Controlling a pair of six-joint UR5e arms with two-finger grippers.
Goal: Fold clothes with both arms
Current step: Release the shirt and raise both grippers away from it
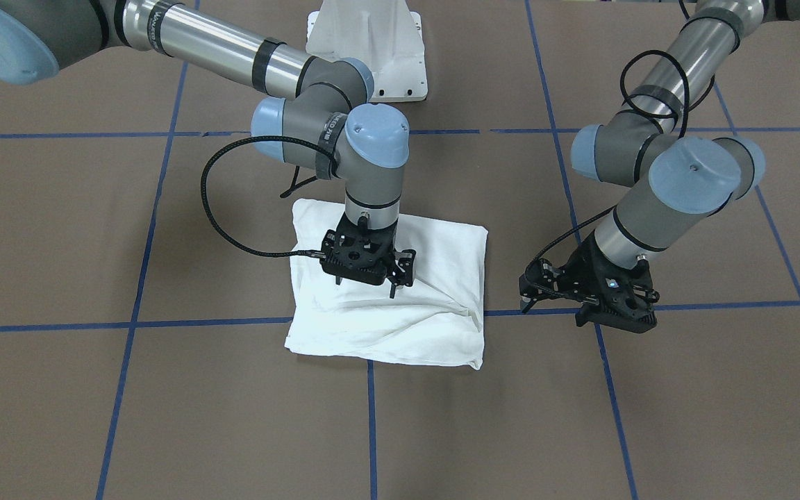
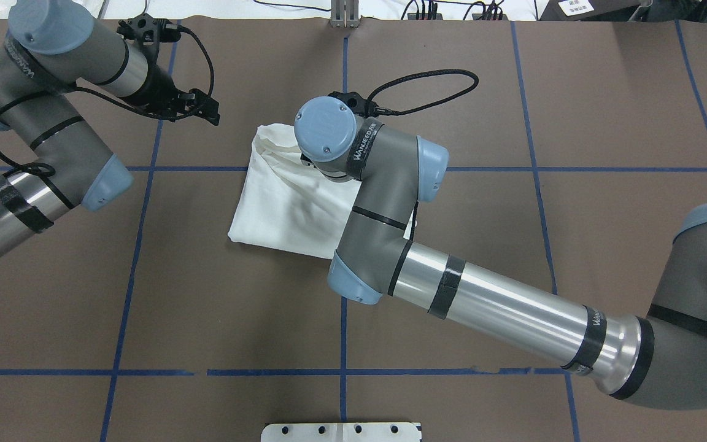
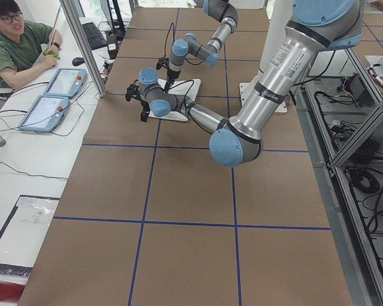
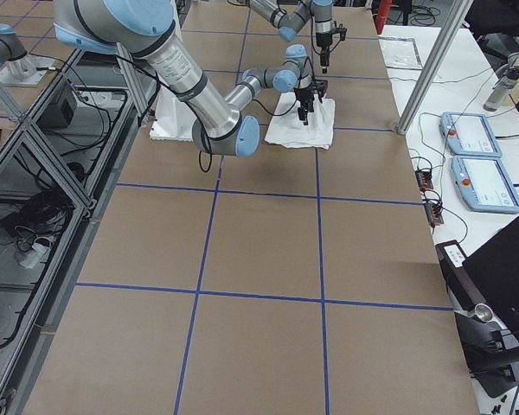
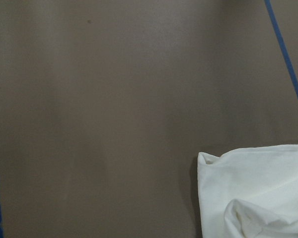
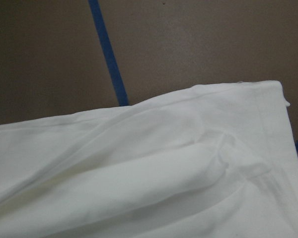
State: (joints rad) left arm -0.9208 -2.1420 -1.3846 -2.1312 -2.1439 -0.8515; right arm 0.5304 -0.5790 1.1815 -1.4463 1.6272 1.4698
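The white T-shirt (image 1: 435, 305) lies folded into a rough rectangle on the brown table, wrinkled at its near edge; it also shows in the overhead view (image 2: 280, 202). No text, collar or label shows. My right gripper (image 1: 365, 286) hangs just above the shirt's middle, pointing down, fingers apart and empty; its wrist view shows shirt fabric (image 6: 139, 173) and the table past its edge. In the overhead view its wrist hides it. My left gripper (image 1: 553, 312) is open and empty over bare table beside the shirt, apart from it (image 2: 200, 110). Its wrist view shows one shirt corner (image 5: 258, 198).
The white pedestal base (image 1: 365, 48) stands at the robot's side of the table. Blue tape lines (image 1: 372, 430) grid the brown surface. An operator (image 3: 13, 44) sits beyond the table with two tablets (image 3: 57, 95).
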